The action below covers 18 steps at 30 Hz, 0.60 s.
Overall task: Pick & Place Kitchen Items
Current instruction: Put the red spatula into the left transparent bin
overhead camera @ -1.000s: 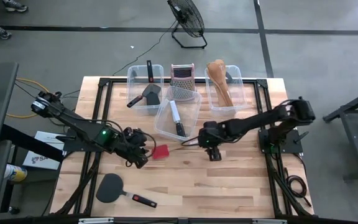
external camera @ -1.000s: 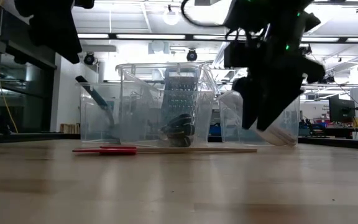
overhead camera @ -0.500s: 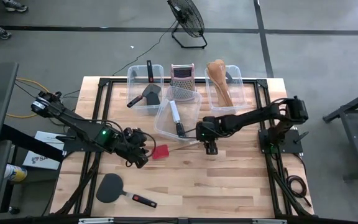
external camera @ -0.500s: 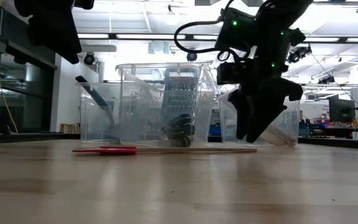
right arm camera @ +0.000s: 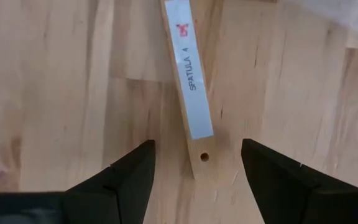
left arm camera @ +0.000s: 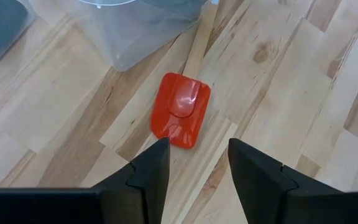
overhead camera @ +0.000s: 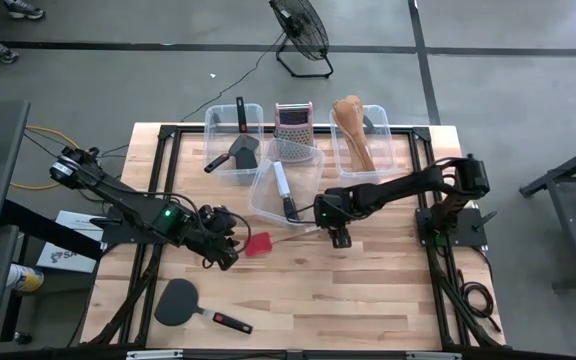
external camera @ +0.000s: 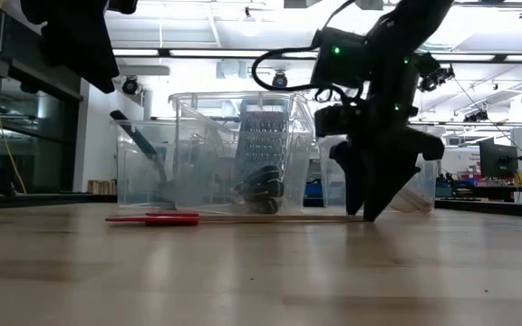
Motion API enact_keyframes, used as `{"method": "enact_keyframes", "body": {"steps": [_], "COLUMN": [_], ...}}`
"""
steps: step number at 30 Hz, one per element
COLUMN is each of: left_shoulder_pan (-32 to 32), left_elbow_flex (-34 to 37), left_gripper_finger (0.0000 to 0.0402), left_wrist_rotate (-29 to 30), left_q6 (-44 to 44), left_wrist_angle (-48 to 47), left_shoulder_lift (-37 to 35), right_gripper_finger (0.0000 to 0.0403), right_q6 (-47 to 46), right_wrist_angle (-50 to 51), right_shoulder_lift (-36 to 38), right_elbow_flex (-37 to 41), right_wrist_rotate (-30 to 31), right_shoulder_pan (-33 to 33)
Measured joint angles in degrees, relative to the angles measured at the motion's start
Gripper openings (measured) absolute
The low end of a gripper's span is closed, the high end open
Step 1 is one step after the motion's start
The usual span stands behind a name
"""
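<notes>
Your right tool point(right arm camera: 194, 165) stands open, straddling the wooden handle end of the red spatula point(overhead camera: 259, 243), whose long axis runs from 9 to 3 o'clock mid-surface. Your left tool point(left arm camera: 197, 165) hovers open near its blade.

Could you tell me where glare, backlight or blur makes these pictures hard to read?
Low view: bright ceiling lights behind turn the right gripper into a silhouette, and the near table is blurred. Left wrist view: a highlight sits on the red spatula; the left gripper's fingers look soft. Right wrist view: the label on the wooden handle reads sharply. High view: even light.
</notes>
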State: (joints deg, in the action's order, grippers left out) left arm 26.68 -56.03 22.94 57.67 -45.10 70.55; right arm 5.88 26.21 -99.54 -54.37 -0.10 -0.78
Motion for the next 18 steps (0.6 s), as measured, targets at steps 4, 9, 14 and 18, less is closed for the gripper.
{"method": "enact_keyframes", "body": {"steps": [4,9,14,18], "left_shoulder_pan": [0.0,0.0,0.0,0.0], "left_elbow_flex": [0.0,0.0,0.0,0.0], "left_gripper_finger": [0.0161,0.0161,0.0161,0.0161], "left_wrist_rotate": [0.0,-0.2,-0.4,-1.1], "left_q6": [0.3,0.7,1.1,1.1], "left_wrist_angle": [-0.1,0.0,-0.1,0.0], "left_shoulder_lift": [0.0,0.0,0.0,0.0], "right_gripper_finger": [0.0231,0.0231,0.0206,0.0161], "right_q6": [-0.1,-0.5,-3.1,-3.3], "right_wrist_angle": [-0.6,-0.6,-0.1,0.2], "right_shoulder_lift": [-1.9,-2.8,-2.9,-2.9], "right_elbow_flex": [-0.1,-0.2,-0.2,-0.2], "right_wrist_rotate": [-0.3,-2.2,-2.4,-2.4], "right_shoulder_pan": [0.0,-0.1,0.0,0.1]}}
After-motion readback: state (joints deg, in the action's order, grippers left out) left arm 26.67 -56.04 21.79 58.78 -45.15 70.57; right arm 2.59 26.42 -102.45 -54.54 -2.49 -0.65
